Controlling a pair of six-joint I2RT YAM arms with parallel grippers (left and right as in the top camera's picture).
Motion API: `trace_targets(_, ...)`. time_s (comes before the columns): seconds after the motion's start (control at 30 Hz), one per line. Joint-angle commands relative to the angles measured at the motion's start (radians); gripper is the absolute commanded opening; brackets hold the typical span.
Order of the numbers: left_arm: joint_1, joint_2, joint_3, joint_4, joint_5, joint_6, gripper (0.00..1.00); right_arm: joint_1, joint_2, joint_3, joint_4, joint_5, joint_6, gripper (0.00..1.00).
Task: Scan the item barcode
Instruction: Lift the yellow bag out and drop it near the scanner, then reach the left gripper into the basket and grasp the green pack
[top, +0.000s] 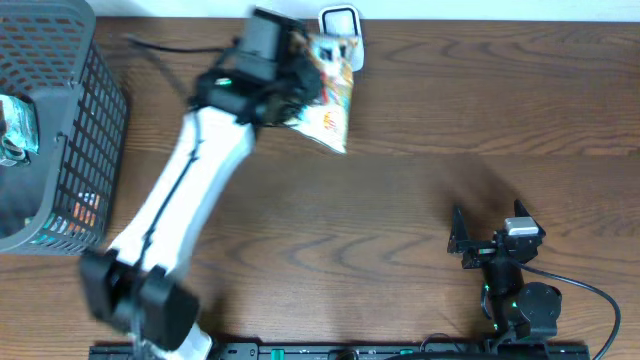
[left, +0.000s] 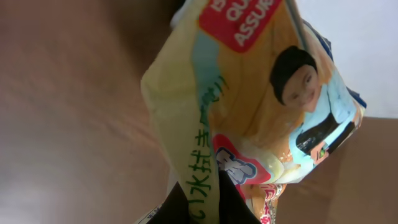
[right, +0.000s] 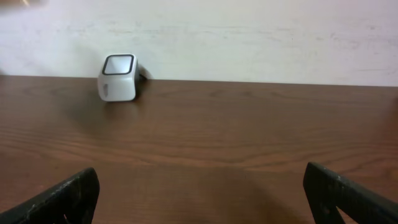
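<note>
Left gripper (top: 292, 88) is clamped on a snack packet (top: 330, 95) - jaws closed tight on one end of it, the rest hanging out to the right. The packet is yellow-orange with a red label, green characters down one side and a cartoon face. In the left wrist view the packet (left: 249, 124) fills most of the frame, and the dark fingers (left: 180, 211) show only at the bottom, pinching it. No barcode is readable on the visible side. The overhead view is blurred around the left arm.

The packet sits just beside the white barcode scanner (top: 340, 22), its upper corner overlapping the scanner from above; contact cannot be told. The scanner stands at the far table edge against the pale wall (right: 249, 31), and the right wrist view shows the scanner (right: 119, 78) with its dark window tilted upward.

Right gripper (top: 458, 240) is parked near the front right - jaws wide, nothing between them, fingertips (right: 68, 196) well apart over bare wood.

A dark mesh basket (top: 95, 130) stands at far left, with a few items inside.
</note>
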Motion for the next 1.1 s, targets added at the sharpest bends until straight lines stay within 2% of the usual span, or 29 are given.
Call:
trace_targets(0.0, -0.074, 0.109, 0.000, 0.019, -0.050, -0.237, 0.07, -0.008, -0.005, -0.001, -0.004, 0.004, -0.011, 0.99)
trace_targets(0.07, -0.109, 0.164, 0.000, 0.051, -0.050, -0.244, 0.07, -0.008, -0.005, -0.001, -0.004, 0.004, -0.011, 0.99)
trace_targets(0.2, -0.169, 0.254, 0.000, 0.119, -0.050, -0.243, 0.30, -0.008, -0.005, -0.001, -0.004, 0.004, -0.011, 0.99)
trace_targets(0.33, -0.187, 0.272, 0.000, 0.129, -0.050, -0.225, 0.46, -0.008, -0.005, -0.001, -0.004, 0.004, -0.011, 0.99)
trace_targets(0.43, -0.180, 0.262, 0.003, 0.166, -0.049, -0.122, 0.48, -0.008, -0.005, -0.001, -0.004, 0.004, -0.011, 0.99)
trace_targets(0.67, -0.096, 0.085, 0.010, 0.237, -0.050, 0.246, 0.52, -0.008, -0.005, -0.001, -0.004, 0.004, -0.011, 0.99)
trace_targets(0.7, -0.045, 0.006, 0.010, 0.251, -0.058, 0.381, 0.56, -0.008, -0.005, -0.001, -0.004, 0.004, -0.011, 0.99)
trace_targets(0.8, 0.050, -0.101, 0.010, 0.250, -0.074, 0.530, 0.62, -0.008, -0.005, -0.001, -0.004, 0.004, -0.011, 0.99)
trace_targets(0.83, 0.120, -0.157, 0.010, 0.250, -0.080, 0.572, 0.67, -0.008, -0.005, -0.001, -0.004, 0.004, -0.011, 0.99)
trace_targets(0.97, 0.362, -0.273, 0.010, 0.250, -0.080, 0.581, 0.72, -0.008, -0.005, -0.001, -0.004, 0.004, -0.011, 0.99)
trace_targets(1.07, 0.605, -0.309, 0.010, 0.230, -0.080, 0.581, 0.73, -0.008, -0.005, -0.001, -0.004, 0.004, -0.011, 0.99)
